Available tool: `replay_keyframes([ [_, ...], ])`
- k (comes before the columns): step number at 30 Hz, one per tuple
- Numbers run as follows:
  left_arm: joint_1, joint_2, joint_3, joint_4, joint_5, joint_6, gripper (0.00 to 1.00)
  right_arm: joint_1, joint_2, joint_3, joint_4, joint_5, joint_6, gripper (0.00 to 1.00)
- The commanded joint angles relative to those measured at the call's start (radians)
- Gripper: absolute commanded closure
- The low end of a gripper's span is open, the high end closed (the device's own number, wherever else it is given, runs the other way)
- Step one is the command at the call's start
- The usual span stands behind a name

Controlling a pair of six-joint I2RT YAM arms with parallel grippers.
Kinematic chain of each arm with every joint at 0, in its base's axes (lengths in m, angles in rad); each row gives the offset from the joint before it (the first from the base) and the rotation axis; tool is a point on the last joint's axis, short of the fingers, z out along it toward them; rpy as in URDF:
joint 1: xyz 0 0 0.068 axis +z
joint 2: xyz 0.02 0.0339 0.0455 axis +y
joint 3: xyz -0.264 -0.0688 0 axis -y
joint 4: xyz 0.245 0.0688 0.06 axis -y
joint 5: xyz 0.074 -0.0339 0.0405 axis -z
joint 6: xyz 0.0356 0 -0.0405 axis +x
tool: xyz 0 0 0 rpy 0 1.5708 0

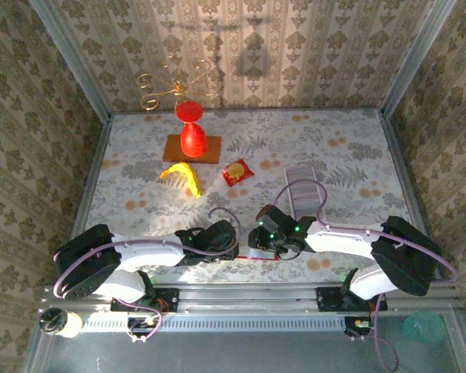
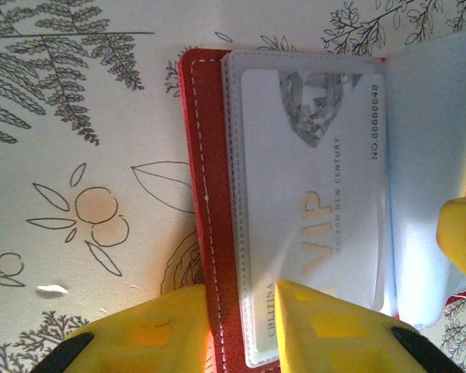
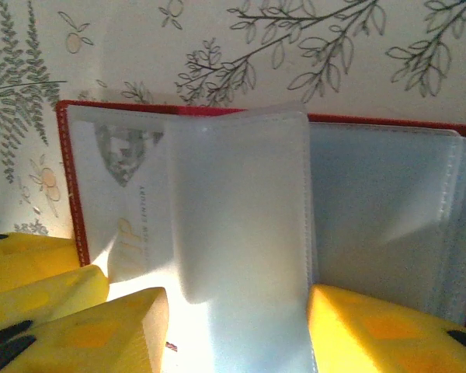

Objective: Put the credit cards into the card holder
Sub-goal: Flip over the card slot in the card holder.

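Note:
The card holder (image 2: 204,155) lies open on the patterned table, dark-red cover down and clear sleeves up. One whitish credit card (image 2: 311,179) printed "VIP" sits inside the left sleeve. My left gripper (image 2: 231,303) is closing on the holder's red edge and sleeve border. My right gripper (image 3: 237,303) stands open around a raised clear sleeve leaf (image 3: 241,233), with a bright gap beside its left finger. From above, both grippers (image 1: 231,247) (image 1: 266,247) meet over the card holder (image 1: 264,258) near the front edge. A pale, flat tray lies behind the right arm.
A red sachet (image 1: 235,172) with a yellow circle lies mid-table beside a banana (image 1: 182,177). Further back a red vase (image 1: 191,132) stands on a brown mat (image 1: 210,149), with a gold wire candelabra (image 1: 175,85) at the wall. Patterned walls close three sides.

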Motion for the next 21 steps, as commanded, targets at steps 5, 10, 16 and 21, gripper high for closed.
replay_keyframes([
  [5, -0.027, 0.03, -0.048, 0.005, 0.078, -0.036, 0.73, 0.008, 0.032, 0.009, 0.079, -0.055, 0.047, 0.49],
  [10, -0.027, 0.028, -0.055, 0.018, 0.079, -0.044, 0.73, 0.007, 0.021, 0.009, 0.098, -0.06, 0.055, 0.49],
  [16, -0.027, 0.017, -0.065, 0.024, 0.069, -0.056, 0.74, 0.008, 0.025, 0.005, 0.124, -0.073, 0.064, 0.48],
  [21, -0.027, -0.024, -0.088, 0.047, 0.049, -0.067, 0.74, 0.008, 0.036, 0.01, 0.174, -0.092, 0.078, 0.48],
])
